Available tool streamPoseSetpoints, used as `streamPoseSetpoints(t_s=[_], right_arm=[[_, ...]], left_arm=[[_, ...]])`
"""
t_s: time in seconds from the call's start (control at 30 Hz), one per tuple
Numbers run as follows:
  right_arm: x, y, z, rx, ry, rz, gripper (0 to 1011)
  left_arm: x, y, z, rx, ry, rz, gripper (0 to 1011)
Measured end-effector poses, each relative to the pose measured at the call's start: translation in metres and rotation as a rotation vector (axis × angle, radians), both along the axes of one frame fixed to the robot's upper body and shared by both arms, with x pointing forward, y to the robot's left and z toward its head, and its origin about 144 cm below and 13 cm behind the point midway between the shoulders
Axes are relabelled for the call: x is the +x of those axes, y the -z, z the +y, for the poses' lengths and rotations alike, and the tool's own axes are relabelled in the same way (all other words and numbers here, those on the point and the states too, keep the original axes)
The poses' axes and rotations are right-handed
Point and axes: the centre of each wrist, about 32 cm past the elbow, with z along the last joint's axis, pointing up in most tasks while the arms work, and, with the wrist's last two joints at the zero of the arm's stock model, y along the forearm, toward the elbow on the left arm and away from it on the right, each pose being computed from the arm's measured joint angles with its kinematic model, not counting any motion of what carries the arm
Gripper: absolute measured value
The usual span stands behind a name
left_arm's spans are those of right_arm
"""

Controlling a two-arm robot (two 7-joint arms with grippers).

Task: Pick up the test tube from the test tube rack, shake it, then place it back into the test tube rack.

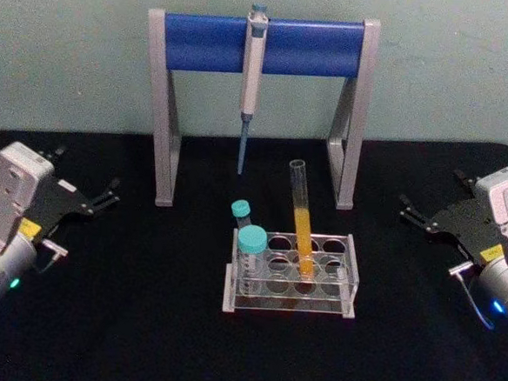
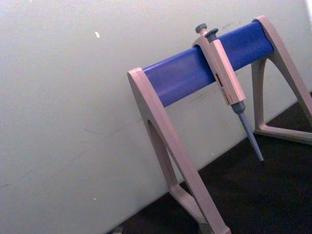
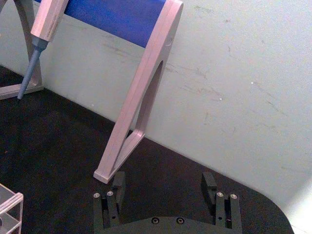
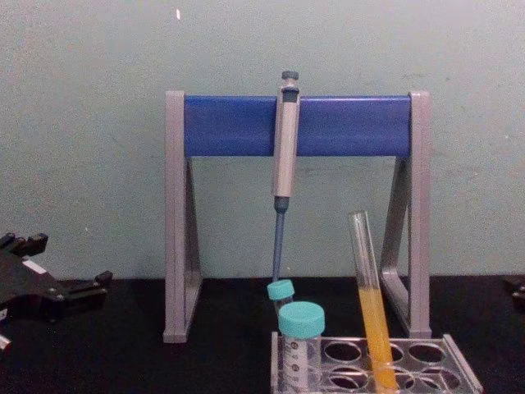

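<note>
tube (image 1: 302, 218): stands in rack (image 1: 351, 269), near upright, top leaning slightly left
right gripper (image 1: 433, 191): fingers spread; nearer arm, tube to its left
left gripper (image 1: 88, 172): fingers spread; farther off

One uncapped test tube (image 1: 301, 213), two teal-capped tubes (image 1: 252, 240), one clear test tube rack (image 1: 350, 276), one pipette (image 1: 252, 77), one pipette stand (image 1: 203, 40), two pincers, left pincer (image 1: 88, 174), right pincer (image 3: 163, 185)

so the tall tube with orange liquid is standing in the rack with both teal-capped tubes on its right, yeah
Not quite: the test tube stands in the test tube rack, but both teal-capped tubes are on its left, not its right; the head view shows it.
</note>
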Motion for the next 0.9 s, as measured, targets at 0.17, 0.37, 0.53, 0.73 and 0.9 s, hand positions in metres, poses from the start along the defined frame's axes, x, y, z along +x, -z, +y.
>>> streamPoseSetpoints(t_s=[0.17, 0.37, 0.53, 0.73, 0.9], right_arm=[[0.000, 0.000, 0.000, 0.000, 0.000, 0.000, 1000], [-0.002, -0.002, -0.001, 0.008, -0.010, 0.007, 1000], [-0.005, -0.006, -0.001, 0.034, -0.033, 0.022, 1000], [-0.010, -0.014, 0.000, 0.085, -0.089, 0.062, 1000], [-0.014, -0.022, 0.003, 0.143, -0.160, 0.126, 1000]], left_arm=[[0.000, 0.000, 0.000, 0.000, 0.000, 0.000, 1001], [0.000, 0.000, 0.000, 0.000, 0.000, 0.000, 1001], [0.000, 0.000, 0.000, 0.000, 0.000, 0.000, 1001], [0.000, 0.000, 0.000, 0.000, 0.000, 0.000, 1001], [0.000, 0.000, 0.000, 0.000, 0.000, 0.000, 1001]])
